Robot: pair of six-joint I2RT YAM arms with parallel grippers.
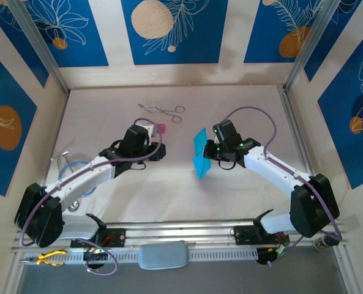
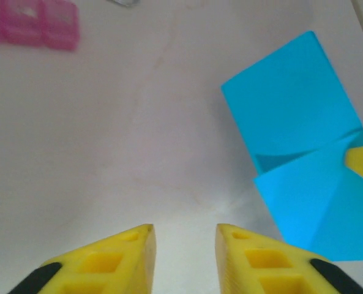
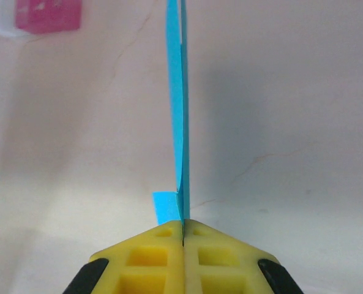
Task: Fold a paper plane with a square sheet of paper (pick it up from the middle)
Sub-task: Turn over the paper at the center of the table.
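Observation:
The square sheet of paper [image 1: 201, 153] is cyan-blue and folded into overlapping panels. It is held upright on edge above the white table, near the middle. My right gripper [image 3: 183, 229] is shut on its near edge, and the paper [image 3: 180, 110] runs straight away from the fingers, with a small flap sticking out to the left. In the left wrist view the paper [image 2: 297, 122] shows its broad face at the right, with a right fingertip [image 2: 362, 162] on it. My left gripper [image 2: 184, 229] is open over bare table, left of the paper and apart from it.
A small pink block [image 1: 161, 128] lies just behind the left gripper [image 1: 158, 150]. Metal forceps [image 1: 163, 111] lie further back. A blue ring and metal tools [image 1: 71, 171] sit at the left edge. Panel walls close the table on three sides.

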